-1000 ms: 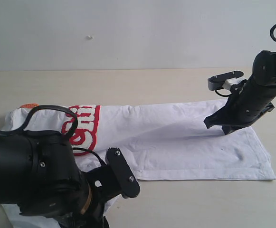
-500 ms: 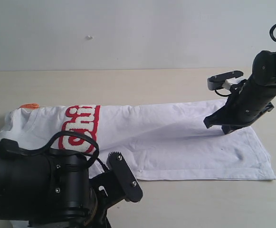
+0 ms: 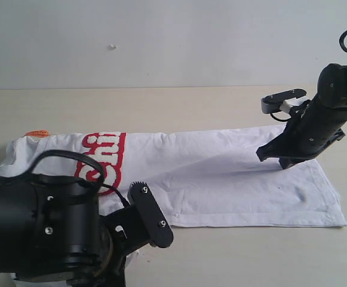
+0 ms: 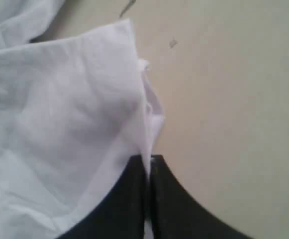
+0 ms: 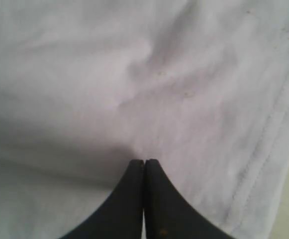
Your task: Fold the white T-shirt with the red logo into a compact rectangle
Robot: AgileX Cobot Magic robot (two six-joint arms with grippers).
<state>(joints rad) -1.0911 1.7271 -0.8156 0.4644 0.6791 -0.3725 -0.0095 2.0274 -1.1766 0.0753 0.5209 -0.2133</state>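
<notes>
One pinch on the white T-shirt [image 3: 221, 173]: left fingers [image 4: 127, 204] clamped shut on its near-left edge, right fingers [image 5: 127, 204] closed tight, resting on cloth at the far right.

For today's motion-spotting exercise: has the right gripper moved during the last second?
No. Toward the right side of the table, the right gripper sits at the same spot on the white T-shirt.

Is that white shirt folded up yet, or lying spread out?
Half folded. The shirt lies as one long strip on the table, its logo cut off at the far edge; no compact rectangle yet.
</notes>
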